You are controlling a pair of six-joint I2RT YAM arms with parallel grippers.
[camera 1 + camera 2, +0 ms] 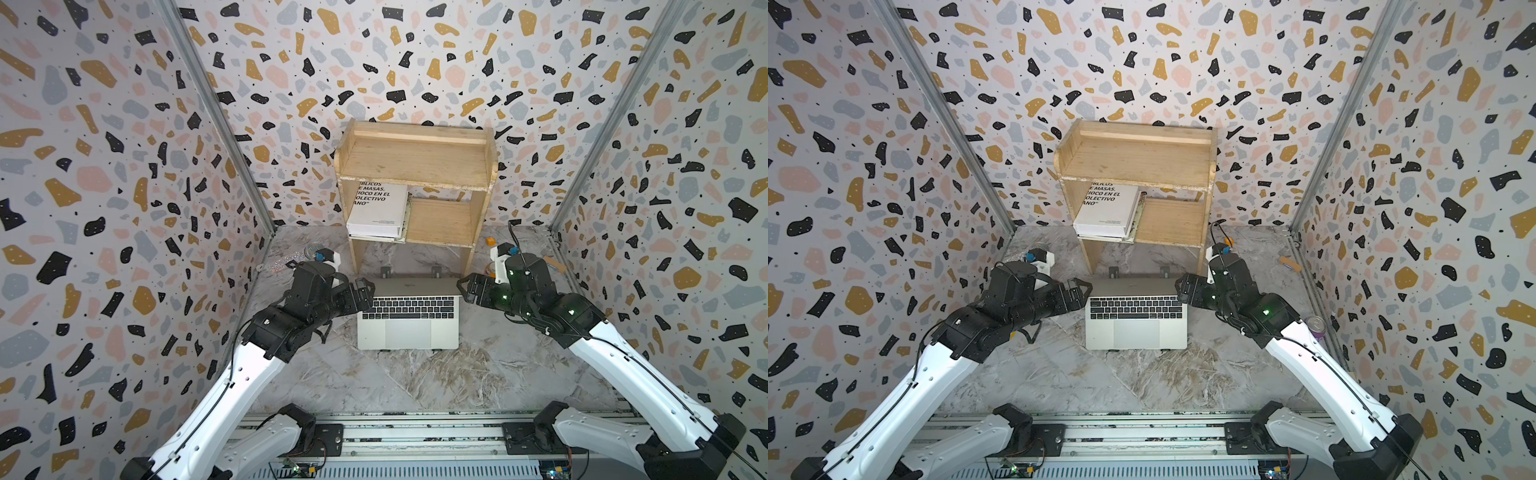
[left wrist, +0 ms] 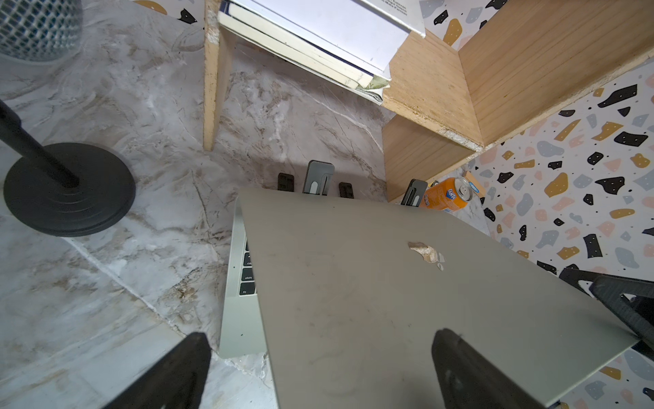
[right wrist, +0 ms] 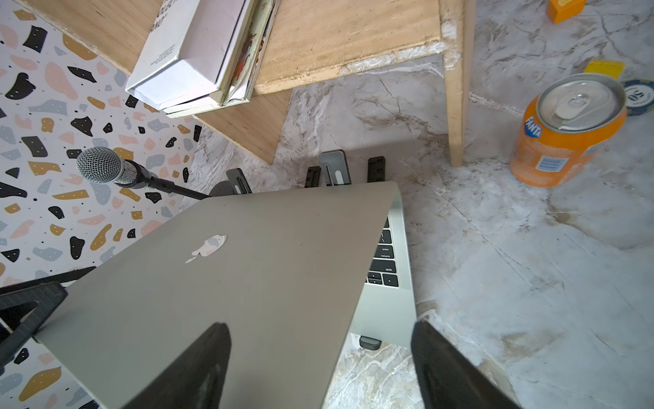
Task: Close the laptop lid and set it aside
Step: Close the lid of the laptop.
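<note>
- silver-grey aluminium laptop (image 1: 409,322) sits in the middle of the marble surface (image 1: 415,386), just in front of the wooden shelf unit (image 1: 415,166). it is raised on a stand whose grey tabs (image 2: 318,177) show behind the hinge.
- the lid (image 1: 415,286) is partly lowered and not yet shut, leaning forward over the back of the keyboard. the black keys (image 1: 409,307) and the trackpad (image 1: 407,333) show in both top views, and the screen face is hidden.
- the lid's outer face, with the apple logo (image 2: 426,253), is turned toward both wrist cameras.
- left fingers (image 2: 460,371) are released and spread wide at the lid's left upper corner. one is over the outer face, the other out past the side edge above the marble. i cannot tell whether either touches the lid.
- right fingers (image 3: 198,364) are likewise released and spread at the right upper corner, straddling that side edge. contact is unclear here too.
- a white book (image 1: 380,208) with black lettering lies on the shelf's lower level, on top of thinner books.
- an orange fanta can (image 3: 566,134) stands near the shelf's right leg, and a microphone (image 3: 101,164) on a stand rises off to the left.
</note>
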